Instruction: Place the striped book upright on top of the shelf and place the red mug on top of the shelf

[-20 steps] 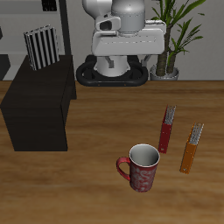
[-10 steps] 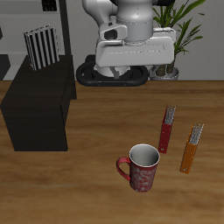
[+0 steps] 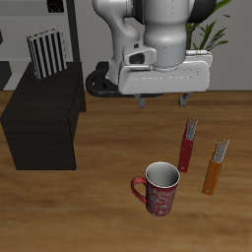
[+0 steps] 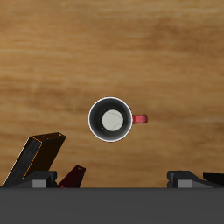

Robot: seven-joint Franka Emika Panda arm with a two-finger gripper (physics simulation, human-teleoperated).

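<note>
Gripper [image 3: 163,98] hangs above red mug [image 3: 157,187], jaws spread, gripping nothing. Striped book [image 3: 44,53] stands upright on shelf [image 3: 39,116]. Mug upright on worktop [image 3: 108,212].

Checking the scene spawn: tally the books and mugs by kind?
Books: 3 - black-and-grey striped book upright on the low matte-black shelf, narrow red book, narrow orange book
Mugs: 1 - dark-red speckled mug
Total: 4

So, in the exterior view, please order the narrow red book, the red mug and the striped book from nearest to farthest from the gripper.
From the gripper:
1. Narrow red book, on the table just in front of it.
2. Red mug, nearer the table's front edge.
3. Striped book, upright on the shelf, far across.
</note>
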